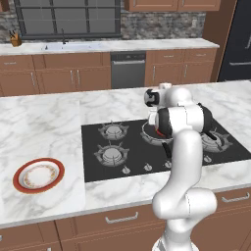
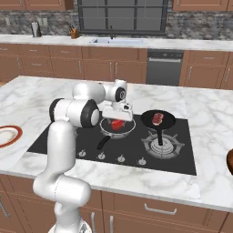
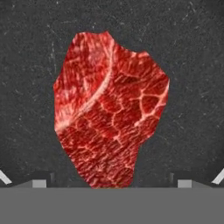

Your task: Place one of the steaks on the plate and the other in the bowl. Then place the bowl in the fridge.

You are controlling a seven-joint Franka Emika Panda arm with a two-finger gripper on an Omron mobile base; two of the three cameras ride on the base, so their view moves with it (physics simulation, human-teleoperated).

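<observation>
The first pickup is still to come: the hand (image 2: 117, 119) hangs wide open right above the steak (image 3: 109, 111) lying in its pan (image 2: 117, 129), so next it should lower and grip.

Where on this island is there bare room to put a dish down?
Bare marble lies between the plate and the cooktop, and along the far edge behind the burners. The cooktop is crowded: two pans each hold a steak, with the arm over the nearer one.
</observation>
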